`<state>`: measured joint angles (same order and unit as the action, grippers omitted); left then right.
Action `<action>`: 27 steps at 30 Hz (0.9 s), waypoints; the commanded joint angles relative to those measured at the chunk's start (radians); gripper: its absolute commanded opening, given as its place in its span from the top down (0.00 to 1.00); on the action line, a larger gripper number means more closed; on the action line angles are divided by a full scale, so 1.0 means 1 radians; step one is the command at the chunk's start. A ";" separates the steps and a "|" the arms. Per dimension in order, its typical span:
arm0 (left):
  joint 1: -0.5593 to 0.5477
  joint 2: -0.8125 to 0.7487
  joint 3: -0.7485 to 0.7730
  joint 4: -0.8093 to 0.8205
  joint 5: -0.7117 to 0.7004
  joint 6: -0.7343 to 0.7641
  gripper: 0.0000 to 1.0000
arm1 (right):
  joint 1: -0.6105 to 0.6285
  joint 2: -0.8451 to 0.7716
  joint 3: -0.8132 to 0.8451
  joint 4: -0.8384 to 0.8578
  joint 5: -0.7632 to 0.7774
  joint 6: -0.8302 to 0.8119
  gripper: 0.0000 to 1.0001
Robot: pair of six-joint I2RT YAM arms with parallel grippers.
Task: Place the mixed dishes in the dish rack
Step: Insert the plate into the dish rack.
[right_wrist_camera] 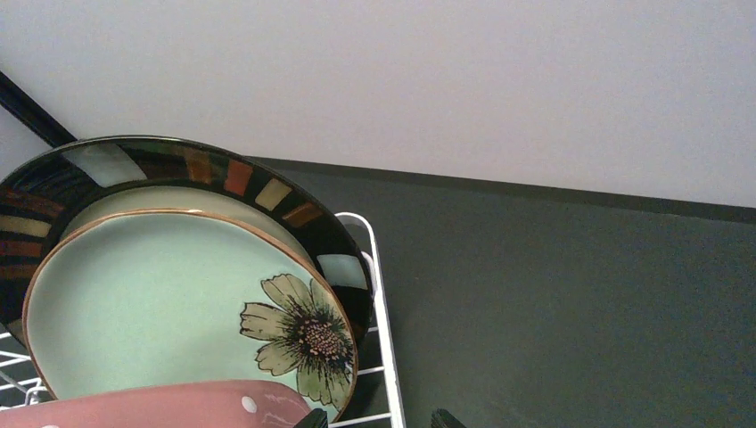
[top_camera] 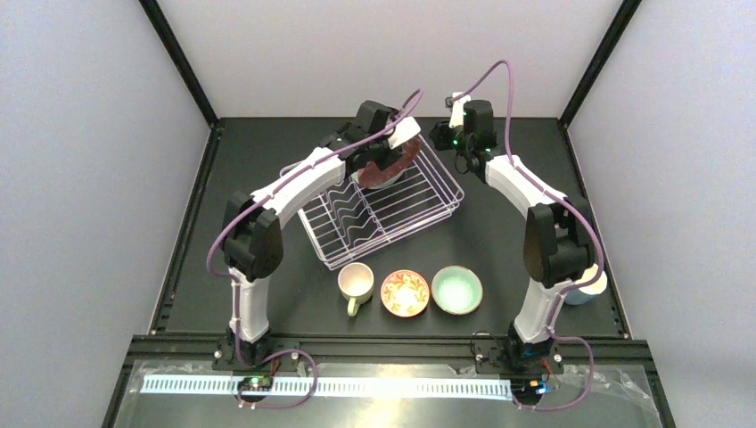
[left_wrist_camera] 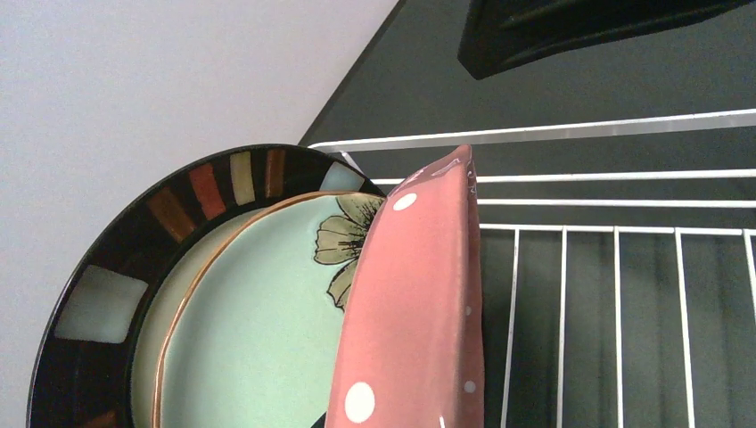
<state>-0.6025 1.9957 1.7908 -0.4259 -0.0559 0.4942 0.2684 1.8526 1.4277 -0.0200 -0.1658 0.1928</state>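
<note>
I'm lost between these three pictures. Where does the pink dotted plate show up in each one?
Top external: pink dotted plate is at the rack's far end, looking dark red.
Left wrist: centre, seen edge-on, running to the bottom edge.
Right wrist: only a sliver along the bottom left.
Shared landmark: the white wire dish rack.

You have three plates standing on edge at the far end of the white wire rack (top_camera: pixel 406 205): striped-rim plate (right_wrist_camera: pixel 53 178) rearmost, teal flower plate (right_wrist_camera: pixel 160 303), then pink dotted plate (left_wrist_camera: pixel 419 303). The cream mug (top_camera: pixel 356 282), red-orange bowl (top_camera: pixel 405 293) and mint bowl (top_camera: pixel 456 290) sit upright in a row on the surface (top_camera: pixel 499 241) just before it, with the blue mug (top_camera: pixel 588 287) far right.
</note>
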 commanded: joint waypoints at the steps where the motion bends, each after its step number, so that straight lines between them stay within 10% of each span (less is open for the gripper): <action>1: -0.006 -0.011 0.049 0.077 0.011 0.001 0.99 | -0.003 0.017 -0.029 0.057 0.011 0.010 0.32; 27: -0.008 0.056 0.106 0.086 0.019 0.054 0.99 | -0.004 0.009 -0.047 0.082 0.014 0.003 0.32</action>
<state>-0.6044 2.0449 1.8198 -0.4252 -0.0433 0.5072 0.2684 1.8526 1.3792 0.0231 -0.1646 0.2050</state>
